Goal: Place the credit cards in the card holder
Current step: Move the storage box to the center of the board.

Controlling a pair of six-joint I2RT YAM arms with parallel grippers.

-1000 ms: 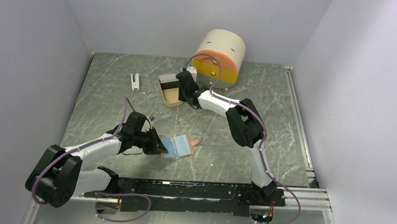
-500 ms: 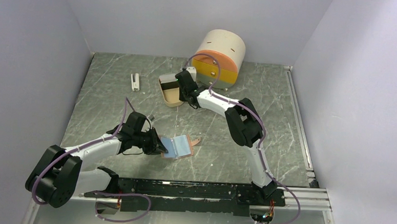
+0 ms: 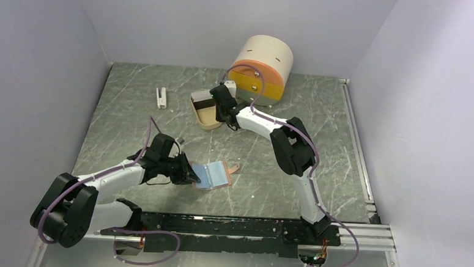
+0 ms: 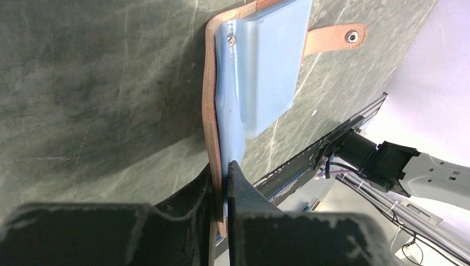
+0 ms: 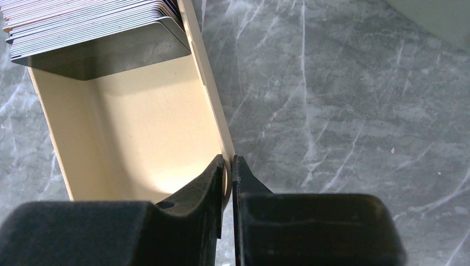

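The left claw (image 4: 223,173) is pinched shut on the salmon edge of the card holder (image 4: 265,72). The holder lies open in the near half of the counter (image 5: 354,100), with its clear pockets facing up and its snap strap (image 4: 334,37) pointing away from the claw. The right claw (image 5: 228,166) is well apart from it, toward the far middle of the counter, closed on the thin side wall of the beige tray (image 5: 133,138). The credit cards (image 5: 94,25) stand packed in 1 stack at the tray's other end. I can see none in the holder (the pockets look bare, though glare hides part of them).

The step in hand looks like shifting the tray by its wall, probably toward the holder, so the cards come within easy reach. To do it well, drag low and slowly with the tray's base flat on the counter. Lifting it by 1 wall would tilt it and could spill the stack. The grip is on a narrow rim only, so a jerk could let it slip. The left claw should hold the holder steady and open meanwhile.
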